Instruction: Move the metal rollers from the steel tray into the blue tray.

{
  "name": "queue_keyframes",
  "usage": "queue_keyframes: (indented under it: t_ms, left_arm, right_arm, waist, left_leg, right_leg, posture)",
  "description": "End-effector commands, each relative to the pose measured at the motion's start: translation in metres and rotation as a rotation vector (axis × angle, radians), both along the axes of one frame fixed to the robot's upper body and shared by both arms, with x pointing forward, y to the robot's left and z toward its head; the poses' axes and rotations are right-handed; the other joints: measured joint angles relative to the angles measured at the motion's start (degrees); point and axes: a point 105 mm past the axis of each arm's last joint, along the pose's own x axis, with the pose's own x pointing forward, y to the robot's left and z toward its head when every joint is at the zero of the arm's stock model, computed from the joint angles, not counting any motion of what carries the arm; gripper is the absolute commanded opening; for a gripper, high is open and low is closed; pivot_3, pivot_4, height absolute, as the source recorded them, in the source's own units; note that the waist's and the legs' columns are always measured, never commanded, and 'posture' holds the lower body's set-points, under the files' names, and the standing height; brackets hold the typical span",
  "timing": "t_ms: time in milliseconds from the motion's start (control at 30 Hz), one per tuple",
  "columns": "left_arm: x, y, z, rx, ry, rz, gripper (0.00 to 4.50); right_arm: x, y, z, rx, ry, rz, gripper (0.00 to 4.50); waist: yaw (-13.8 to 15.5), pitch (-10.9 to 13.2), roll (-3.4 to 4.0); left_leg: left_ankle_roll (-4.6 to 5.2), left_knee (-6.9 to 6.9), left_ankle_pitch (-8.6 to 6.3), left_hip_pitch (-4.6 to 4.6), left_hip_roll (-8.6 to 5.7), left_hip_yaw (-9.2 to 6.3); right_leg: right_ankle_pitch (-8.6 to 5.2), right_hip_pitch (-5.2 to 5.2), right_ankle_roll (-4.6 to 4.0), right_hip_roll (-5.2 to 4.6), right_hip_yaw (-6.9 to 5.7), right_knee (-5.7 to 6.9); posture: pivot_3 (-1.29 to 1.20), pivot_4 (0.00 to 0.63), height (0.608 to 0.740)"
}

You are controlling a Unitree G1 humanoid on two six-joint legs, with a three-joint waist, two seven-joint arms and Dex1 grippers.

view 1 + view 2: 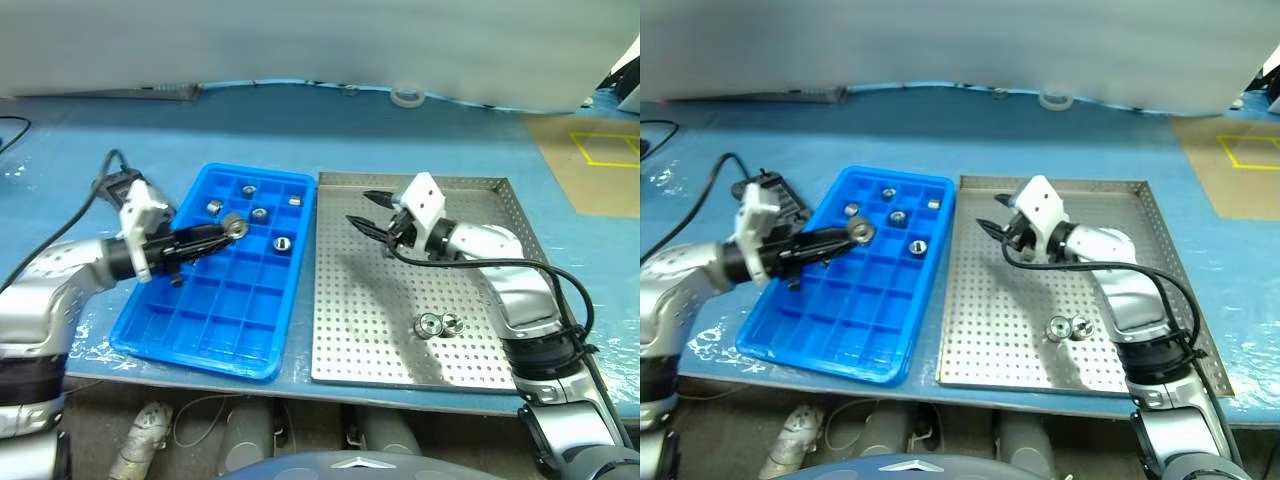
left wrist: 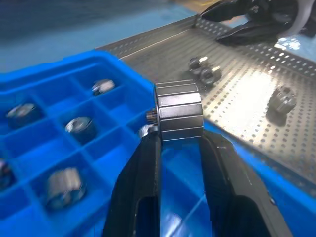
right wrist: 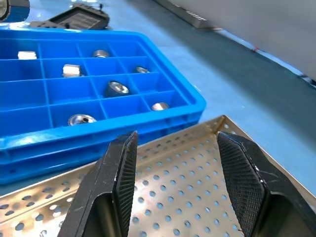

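My left gripper is shut on a metal roller, holding it just above the upper compartments of the blue tray. In the left wrist view the roller sits clamped between the two black fingertips. Several rollers lie in the tray's far compartments. My right gripper hangs open over the far left part of the steel tray, with nothing between its fingers. Two rollers lie together near the middle of the steel tray's front half.
The two trays stand side by side on a blue table cover. A black device lies left of the blue tray. A roll of tape sits at the back. Brown board with yellow marking is at the far right.
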Motion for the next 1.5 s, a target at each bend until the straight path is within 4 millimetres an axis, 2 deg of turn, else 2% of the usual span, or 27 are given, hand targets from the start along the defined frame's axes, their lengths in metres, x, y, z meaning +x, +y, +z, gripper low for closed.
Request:
queue_keyframes:
  t_ms: [33,200,367,500,667,800,967,1100,1200,1333,1400,1467,1500]
  left_arm:
    - [-0.016,0.020,0.004,0.038,-0.050,0.090,1.03]
    - [-0.055,0.044,-0.031,0.106,0.056,0.203,1.03]
    - [-0.078,0.053,-0.046,0.143,0.101,0.250,1.03]
    - [-0.078,0.063,-0.051,0.131,0.103,0.315,1.03]
    - [-0.074,0.057,-0.057,0.132,0.128,0.328,1.03]
    - [-0.066,0.055,-0.059,0.133,0.150,0.334,1.03]
    - [-0.049,0.056,-0.050,0.160,0.124,0.325,2.30]
    - [-0.044,0.056,-0.041,0.170,0.115,0.295,2.30]
    - [-0.033,0.053,-0.026,0.175,0.058,0.262,2.30]
    - [0.007,0.024,0.019,0.061,-0.099,0.183,2.30]
    - [0.030,0.004,0.030,0.016,-0.149,0.131,2.30]
    - [0.042,-0.008,0.035,-0.004,-0.166,0.102,2.30]
    - [0.051,-0.022,0.036,-0.019,-0.172,0.050,2.30]
  right_arm:
    - [0.003,0.011,0.008,-0.020,-0.052,0.068,2.68]
    - [0.010,0.026,0.007,-0.028,-0.055,0.146,2.68]
    - [0.015,0.036,0.004,-0.042,-0.060,0.193,2.68]
    - [0.016,0.041,0.002,-0.053,-0.067,0.217,2.68]
    - [0.018,0.039,-0.001,-0.069,-0.080,0.212,2.68]
    - [0.018,0.038,-0.002,-0.066,-0.085,0.201,2.68]
    - [0.015,0.034,-0.005,-0.064,-0.085,0.183,2.71]
    - [0.016,0.029,-0.004,-0.062,-0.086,0.163,2.71]
    - [0.015,0.027,-0.005,-0.064,-0.085,0.154,2.71]
    - [0.016,0.019,0.000,-0.053,-0.097,0.114,2.71]
    - [0.024,0.007,0.011,-0.034,-0.132,0.042,2.71]
    - [0.029,-0.002,0.018,-0.015,-0.144,-0.004,2.71]
    - [0.031,-0.011,0.020,-0.022,-0.152,-0.027,2.71]
  waist:
    - [0.53,0.02,-0.05]
    - [2.07,0.04,-0.19]
    - [4.72,0.08,-0.28]
    - [6.31,0.10,-0.25]
    - [6.73,0.08,-0.28]
    - [6.58,0.07,-0.29]
    - [6.25,0.04,-0.34]
    - [6.06,0.04,-0.35]
    - [6.18,0.03,-0.36]
    - [6.92,0.05,-0.35]
    - [6.78,0.04,-0.32]
    - [6.16,0.04,-0.29]
    - [5.79,0.02,-0.32]
  left_leg:
    - [-0.02,-0.02,0.00,0.04,0.00,0.00]
    - [-0.07,-0.25,0.02,0.03,0.00,0.00]
    - [-0.21,-0.49,0.11,0.12,0.00,0.00]
    - [-0.23,-0.58,0.11,0.40,-0.01,0.01]
    - [-0.41,-0.87,0.22,0.53,-0.01,0.01]
    - [-0.55,-1.07,0.32,0.59,-0.01,0.01]
    - [-0.58,-1.10,0.34,0.62,0.00,0.01]
    - [-0.57,-1.07,0.34,0.61,-0.01,0.01]
    - [-0.58,-1.07,0.35,0.60,0.00,0.01]
    - [-0.60,-1.00,0.37,0.62,0.00,0.01]
    - [-0.68,-0.90,0.44,0.63,-0.01,0.03]
    - [-0.72,-0.77,0.46,0.67,-0.03,0.03]
    - [-0.75,-0.73,0.48,0.66,-0.03,0.03]
  right_leg:
    - [0.00,0.01,0.00,0.00,0.00,0.01]
    - [-0.01,-0.08,0.00,0.01,0.02,-0.06]
    - [-0.05,-0.07,-0.02,0.02,-0.01,-0.07]
    - [-0.08,0.08,0.03,0.02,0.02,-0.11]
    - [-0.09,0.08,0.03,0.03,0.02,-0.09]
    - [-0.09,0.04,0.03,0.08,0.02,-0.07]
    - [-0.11,0.05,0.00,0.10,0.02,-0.04]
    - [-0.10,0.06,0.00,0.10,0.02,-0.05]
    - [-0.11,0.05,0.00,0.11,0.02,-0.04]
    - [-0.11,0.07,-0.02,0.11,0.00,0.13]
    - [-0.10,0.10,-0.04,0.09,0.00,0.25]
    - [-0.09,0.19,-0.06,0.04,0.03,0.29]
    - [-0.08,0.19,-0.07,0.04,0.03,0.28]
  posture:
    - [0.08,0.150,0.740]
    - [0.16,0.150,0.740]
    - [0.21,0.150,0.740]
    - [0.23,0.150,0.740]
    - [0.22,0.150,0.740]
    - [0.20,0.150,0.740]
    - [0.18,0.150,0.740]
    - [0.17,0.150,0.740]
    - [0.17,0.150,0.740]
    - [0.11,0.150,0.740]
    - [0.09,0.150,0.740]
    - [0.07,0.150,0.740]
    - [0.04,0.150,0.740]
